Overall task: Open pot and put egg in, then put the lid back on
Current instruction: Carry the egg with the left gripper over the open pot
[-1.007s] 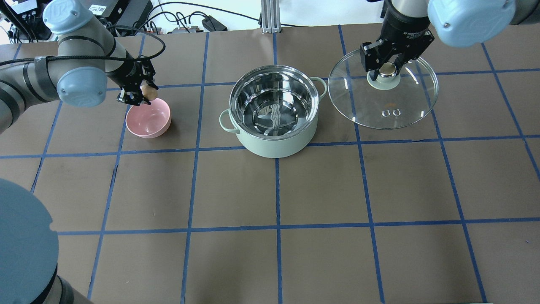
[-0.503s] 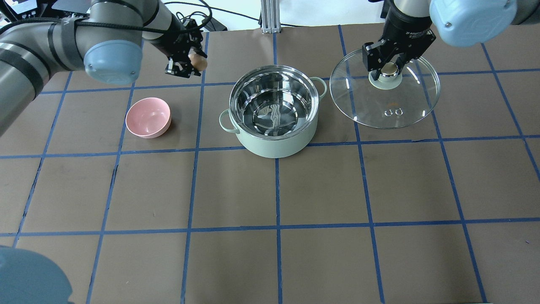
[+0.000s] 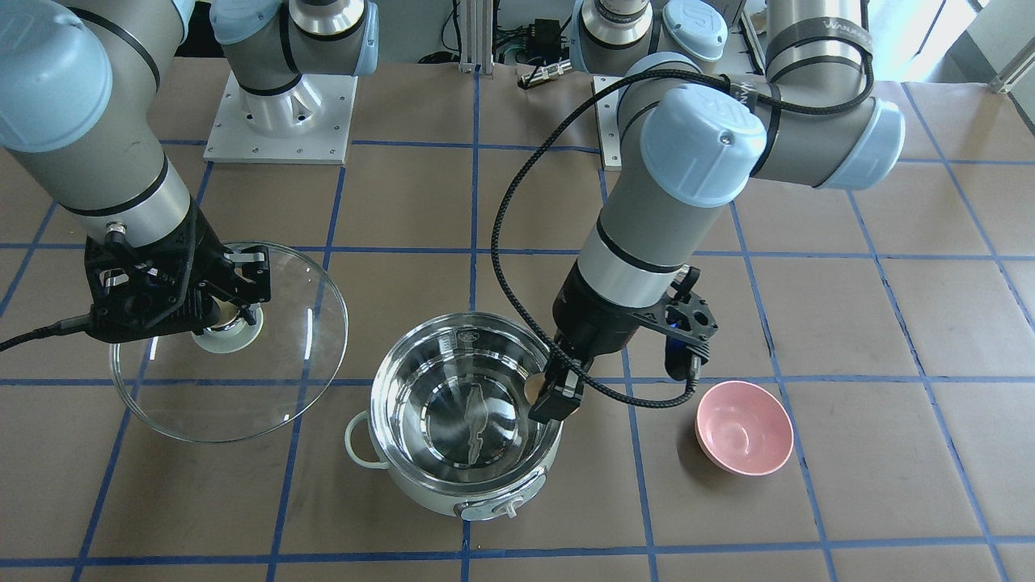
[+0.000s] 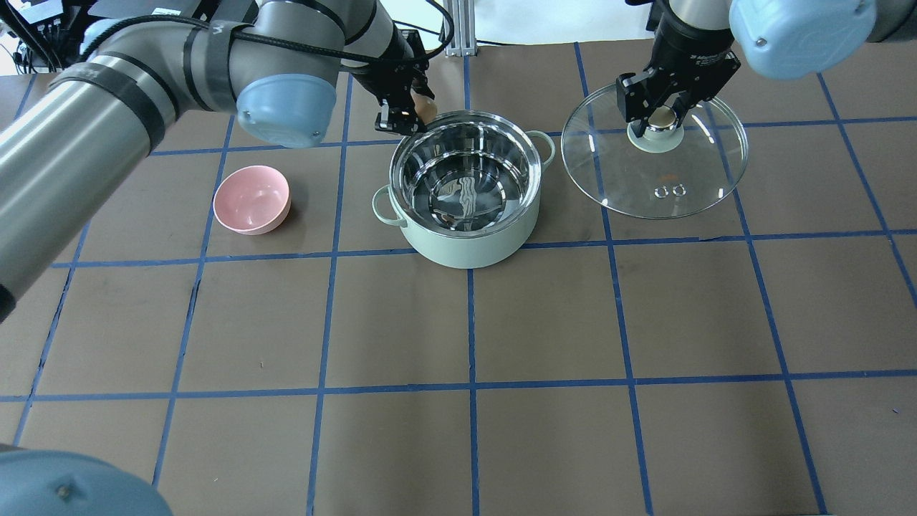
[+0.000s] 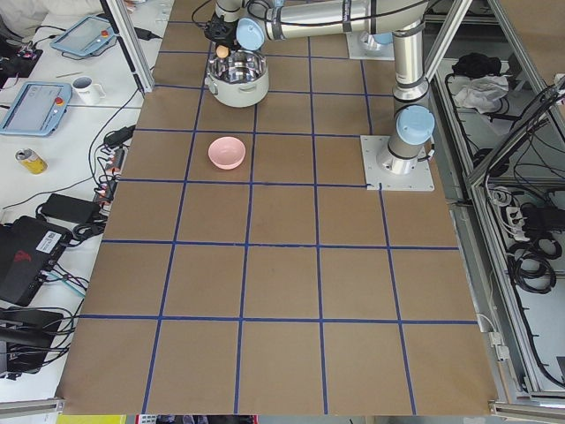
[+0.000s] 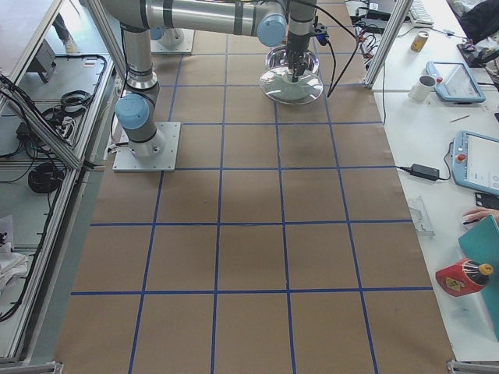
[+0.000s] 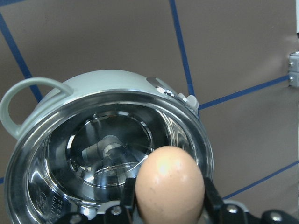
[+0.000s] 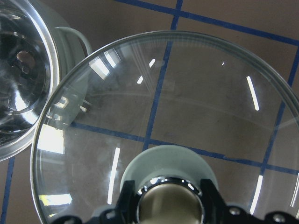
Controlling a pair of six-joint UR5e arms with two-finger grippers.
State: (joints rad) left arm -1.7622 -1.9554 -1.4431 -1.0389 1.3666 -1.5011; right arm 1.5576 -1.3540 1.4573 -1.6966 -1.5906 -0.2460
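In the overhead view the open pot [image 4: 466,247] stands mid-frame on the table [image 4: 501,430], its steel hollow just down-right of the egg [image 4: 428,109], which the left gripper [image 4: 419,113] pinches above the rim's upper-left edge, while at upper right the right gripper [image 4: 660,115] clamps the knob of the lid [image 4: 645,179].

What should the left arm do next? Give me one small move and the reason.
Probably shift the left tool a little inward, towards the middle of the pot. The egg it grips hangs only at the rim, the steel interior is empty, and the right tool holds the lid off to the side.
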